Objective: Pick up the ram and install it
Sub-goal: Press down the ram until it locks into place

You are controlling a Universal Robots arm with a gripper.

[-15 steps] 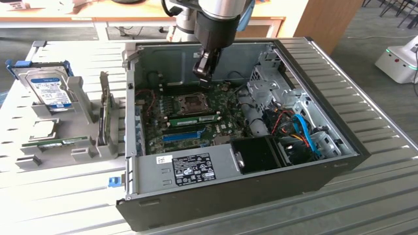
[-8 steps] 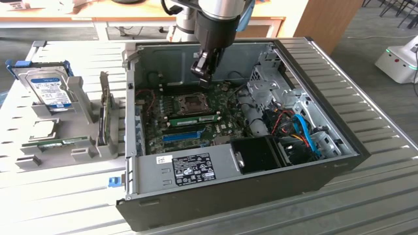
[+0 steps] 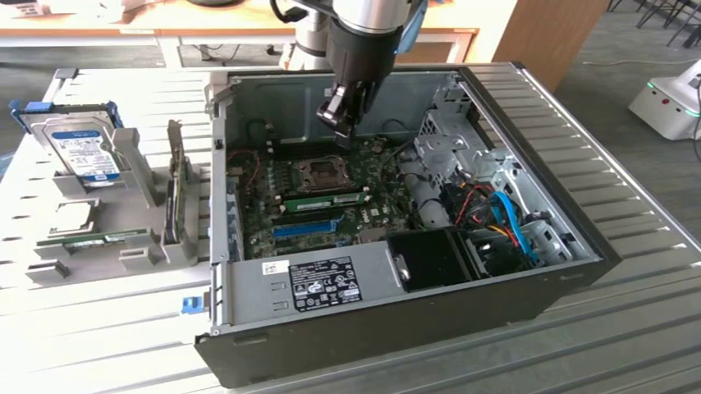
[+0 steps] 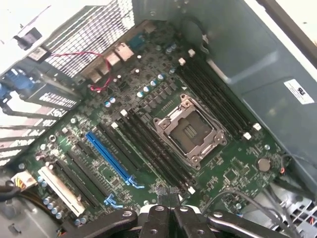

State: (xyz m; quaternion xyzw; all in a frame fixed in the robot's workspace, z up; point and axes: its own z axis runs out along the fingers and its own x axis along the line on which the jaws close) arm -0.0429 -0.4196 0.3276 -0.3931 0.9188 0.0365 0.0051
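In the exterior view, the open computer case (image 3: 526, 271) lies on the table (image 3: 613, 123) with its board facing up. The gripper (image 3: 341, 131) hangs inside the case, upper centre of the frame, above the bare processor socket (image 3: 325, 173). Its jaws are pressed together and hold nothing. The ram (image 3: 328, 198) stands in a slot just below the socket in the picture, which I take to be the task's stick, already in the board. A second green stick (image 3: 104, 240) lies in the grey holder (image 3: 143, 258) at lower left, well apart from the case, beside an upright card (image 3: 176, 193) and a hard drive (image 3: 85, 148).

In the wrist view, the gripper (image 4: 168, 201) sits at bottom centre with its tips together, near the end of the long black slots (image 4: 153, 148). These run diagonally beside the socket (image 4: 190, 130), and a blue slot (image 4: 111, 158) lies to their left.

To seat the stick well, the shut tips should probably bear straight down on its top edge, first near one end and then the other. That would let both end latches close. Any sideways push risks bending the stick or touching the socket.
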